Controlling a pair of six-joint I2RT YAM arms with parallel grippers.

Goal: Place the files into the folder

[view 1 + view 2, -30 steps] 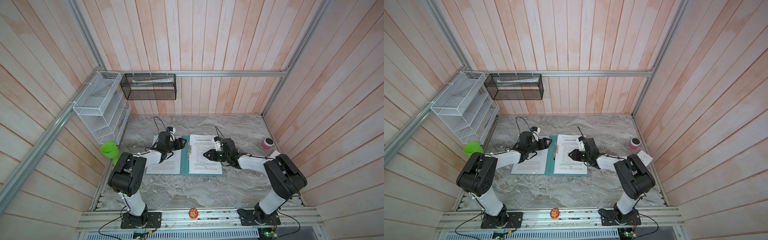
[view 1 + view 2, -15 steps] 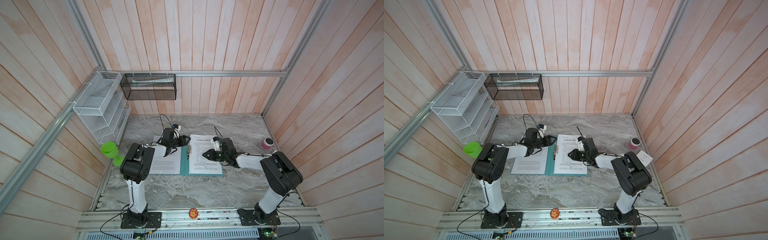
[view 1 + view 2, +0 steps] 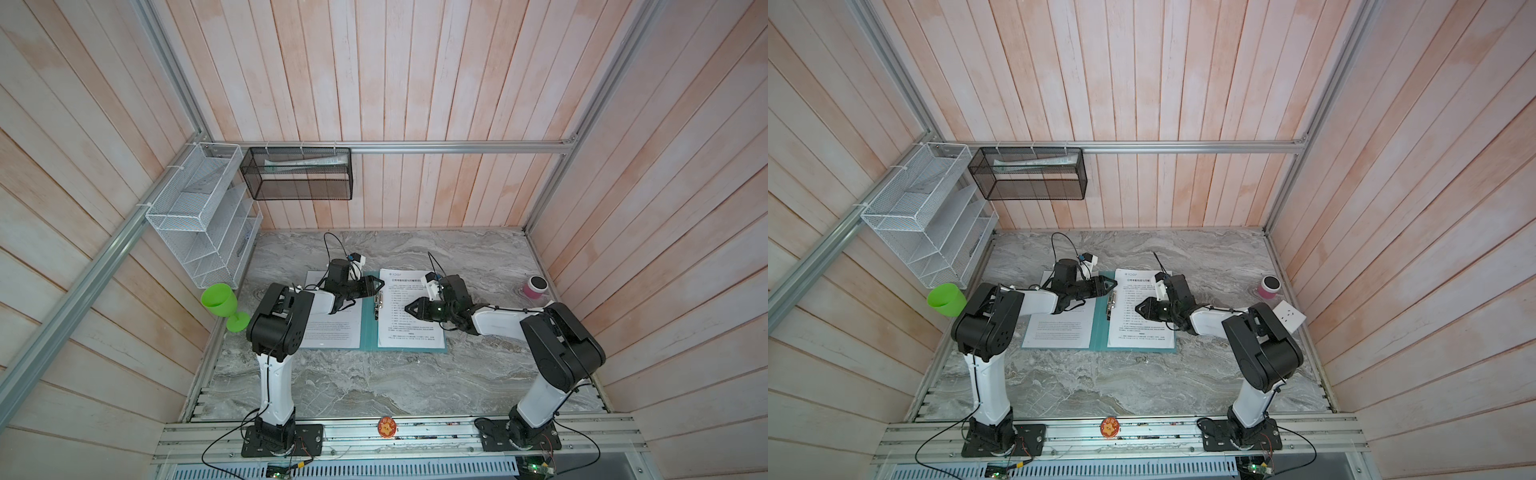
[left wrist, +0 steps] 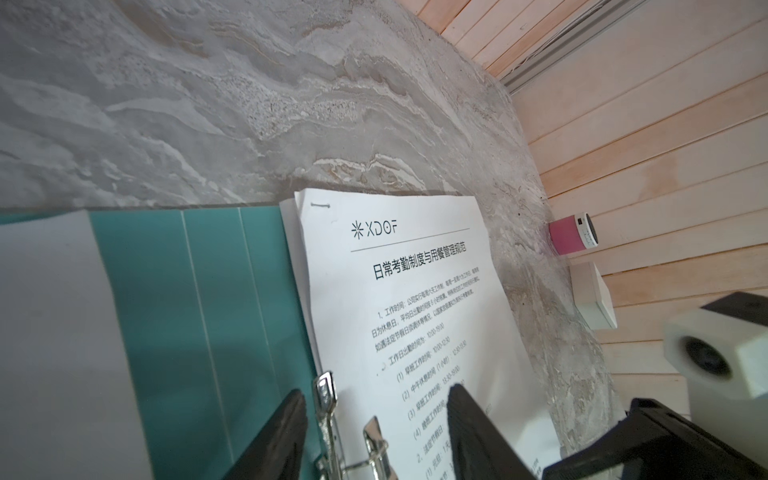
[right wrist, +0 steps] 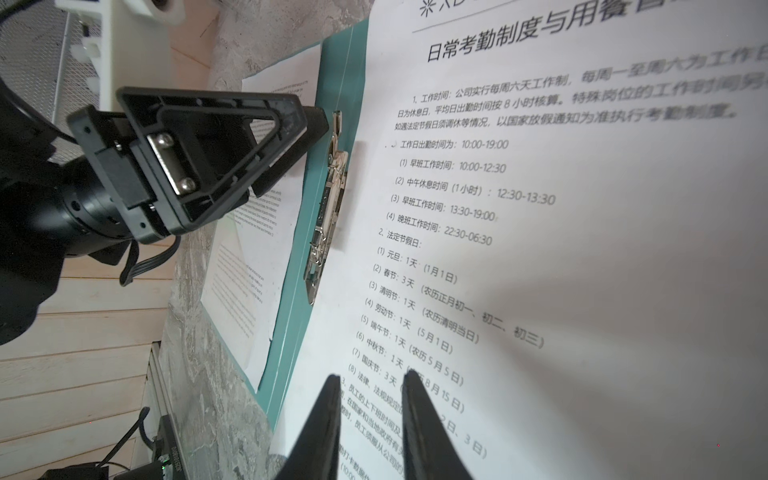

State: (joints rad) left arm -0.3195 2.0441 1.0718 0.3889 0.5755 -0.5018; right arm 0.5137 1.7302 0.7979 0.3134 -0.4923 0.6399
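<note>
The teal folder [image 3: 368, 332] [image 3: 1099, 332] lies open on the marble table. A stapled stack of the files [image 3: 411, 332] [image 3: 1142, 334] [image 4: 415, 291] [image 5: 540, 249] covers its right half, and another printed sheet [image 3: 332, 332] [image 3: 1059, 332] lies on its left half. My left gripper [image 3: 379, 285] [image 3: 1113, 285] [image 4: 376, 392] [image 5: 320, 120] is open at the spine, its jaws standing either side of the raised metal clip [image 4: 326, 395] [image 5: 328, 199]. My right gripper [image 3: 406, 309] [image 3: 1137, 309] [image 5: 372, 376] hovers just over the right stack, jaws slightly open and empty.
A green goblet [image 3: 220, 299] stands at the left edge. A pink speaker [image 3: 536, 286] and a white socket box [image 3: 1287, 318] sit at the right wall. A white mesh rack [image 3: 199, 220] and a black mesh basket [image 3: 299, 174] hang on the back walls.
My left gripper has moved right from over the left sheet to the clip on the spine, and its jaws have narrowed somewhat. The right gripper has stayed over the right stack.
</note>
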